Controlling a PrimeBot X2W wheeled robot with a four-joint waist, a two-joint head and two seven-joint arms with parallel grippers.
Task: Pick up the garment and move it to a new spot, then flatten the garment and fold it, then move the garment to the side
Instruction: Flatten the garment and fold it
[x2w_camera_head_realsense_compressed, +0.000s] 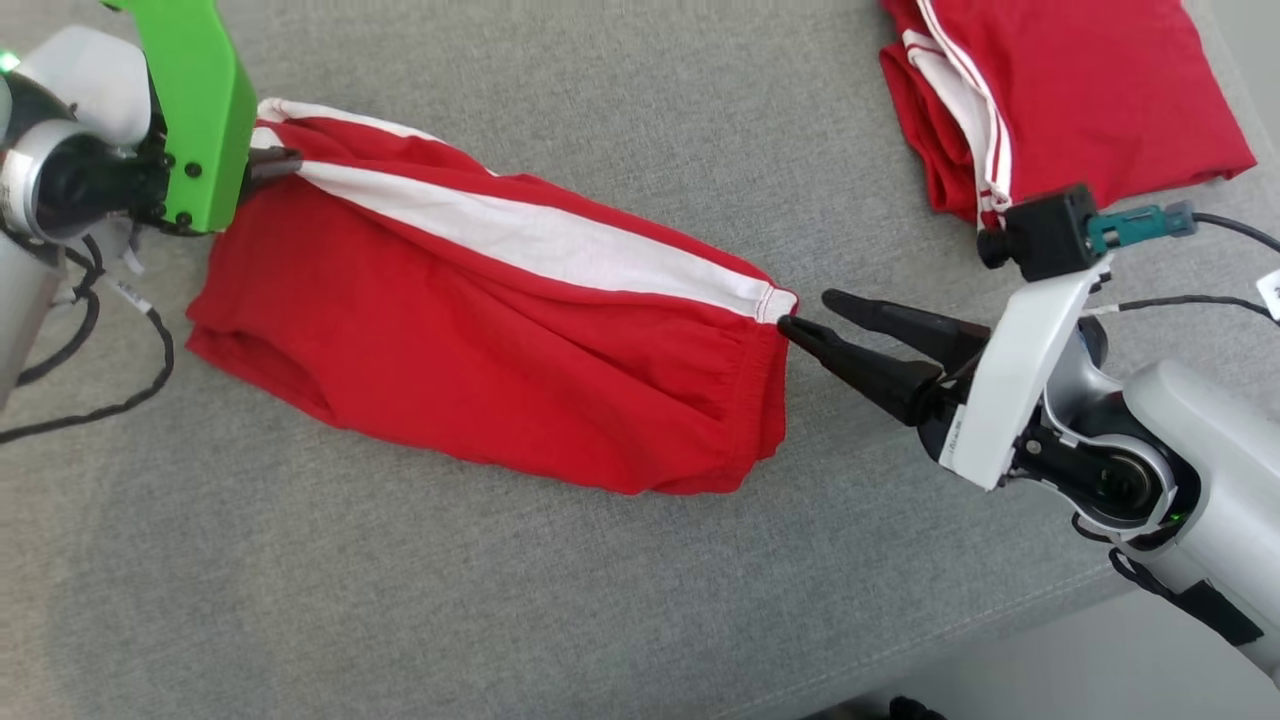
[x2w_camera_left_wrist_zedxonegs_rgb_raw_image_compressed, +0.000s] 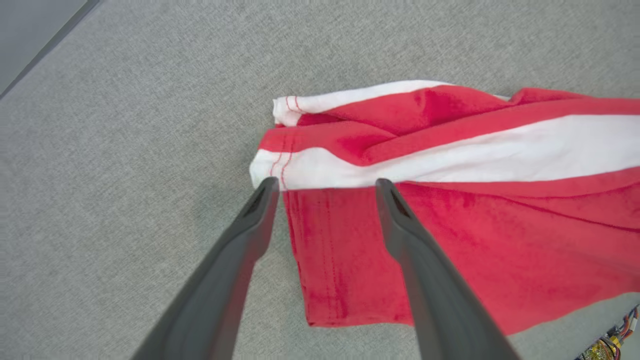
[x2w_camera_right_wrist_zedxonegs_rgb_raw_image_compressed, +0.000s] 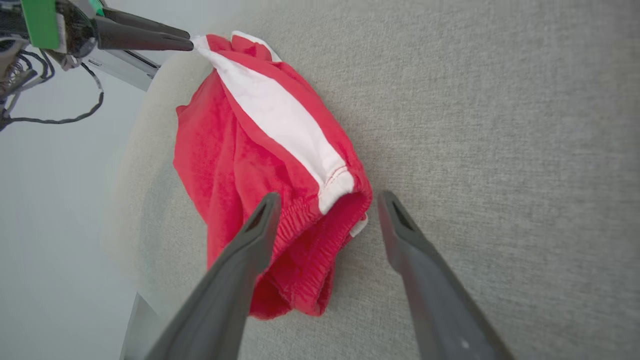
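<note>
Garment (x2w_camera_head_realsense_compressed: 480, 340) runs from 10 o'clock to 4 o'clock in the head view, hem by the left gripper (x2w_camera_left_wrist_zedxonegs_rgb_raw_image_compressed: 325, 185), waistband by the right gripper (x2w_camera_right_wrist_zedxonegs_rgb_raw_image_compressed: 325, 200); both claws apart.

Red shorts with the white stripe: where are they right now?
Head view: the red shorts lie mid-frame on the grey fabric surface, left end effector at the hem, right end effector at the waistband.
</note>
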